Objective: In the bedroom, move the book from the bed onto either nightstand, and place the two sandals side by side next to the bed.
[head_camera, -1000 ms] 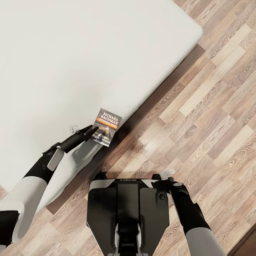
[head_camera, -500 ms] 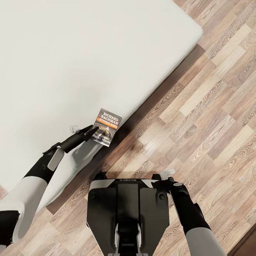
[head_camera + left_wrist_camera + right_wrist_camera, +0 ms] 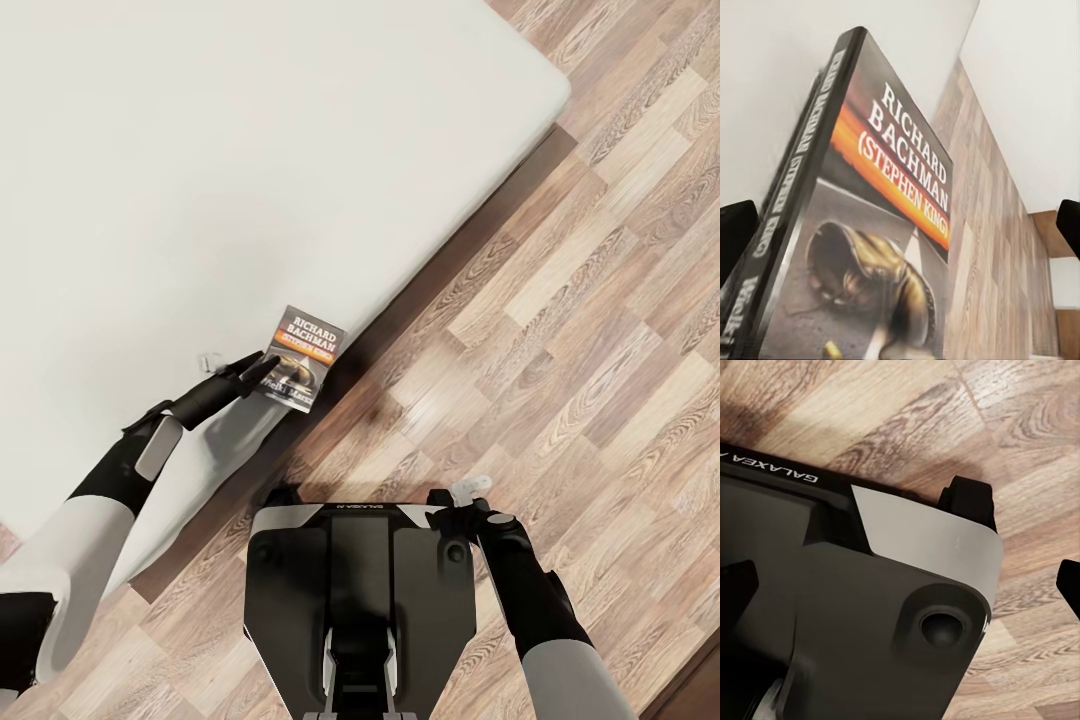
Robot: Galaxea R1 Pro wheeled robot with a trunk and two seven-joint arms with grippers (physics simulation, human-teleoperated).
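Observation:
The book [image 3: 300, 358], a dark paperback with an orange band and white "Richard Bachman" lettering, lies at the near edge of the bed [image 3: 200, 150], tilted a little. My left gripper [image 3: 258, 372] reaches it from the near-left and is open, its fingers on either side of the book's near corner. The left wrist view has the book [image 3: 877, 225] close up between the spread fingertips [image 3: 735, 236]. My right gripper [image 3: 470, 490] hangs open and empty by my base, over the floor. The sandals and the nightstand are out of view.
The bed's dark wooden frame [image 3: 450, 250] runs diagonally along the mattress edge. Light wood plank floor [image 3: 580, 330] spreads to the right. My black base [image 3: 360, 580] stands close to the bed, and the right wrist view looks down on the base [image 3: 832, 607].
The book has turned slightly, its far edge shifting right and its cover tilting. The left gripper has moved slightly right; the right arm and the camera have stayed put.

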